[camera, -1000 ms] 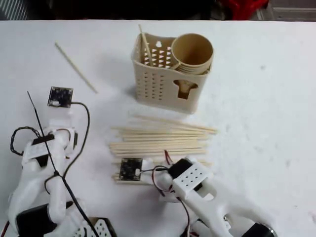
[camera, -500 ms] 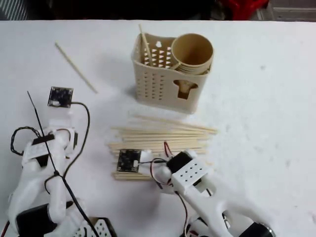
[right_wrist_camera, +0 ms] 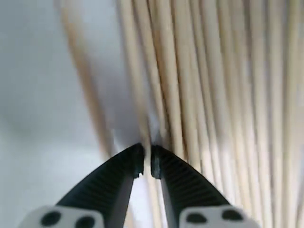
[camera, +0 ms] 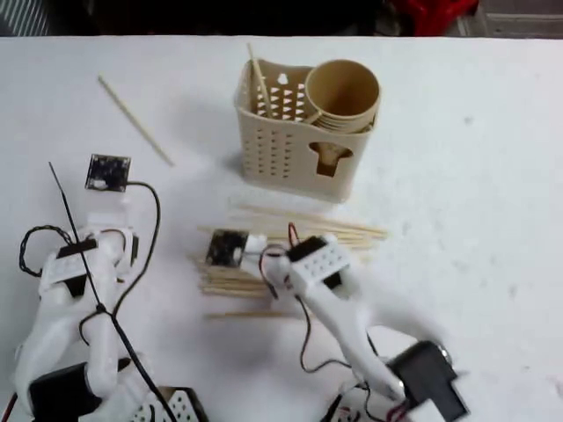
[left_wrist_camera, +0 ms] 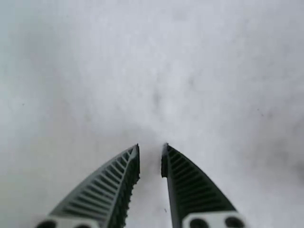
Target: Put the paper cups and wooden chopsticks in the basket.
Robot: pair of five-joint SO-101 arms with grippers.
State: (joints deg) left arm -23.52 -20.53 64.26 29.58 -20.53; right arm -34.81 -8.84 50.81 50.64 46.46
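Note:
The cream basket (camera: 283,145) stands at the back of the table with stacked paper cups (camera: 342,93) and one upright chopstick (camera: 258,77) inside. A pile of wooden chopsticks (camera: 343,236) lies in front of it. My right arm (camera: 310,266) stretches over the pile. My right gripper (right_wrist_camera: 147,164) is shut, its tips low over the chopsticks (right_wrist_camera: 199,90) near the pile's edge, with one chopstick between them. My left gripper (left_wrist_camera: 150,160) hangs over bare table at the near left, its fingers almost together with nothing between them.
One stray chopstick (camera: 135,120) lies at the far left, and another (camera: 251,314) lies alone just in front of the pile. My left arm (camera: 79,272) and its cables take up the near left corner. White tabletop (camera: 475,176) stretches to the right.
My right arm has swung forward and left from the pile's near edge onto the pile. The chopsticks have shifted, and one is left behind nearer the front. The left arm has not moved.

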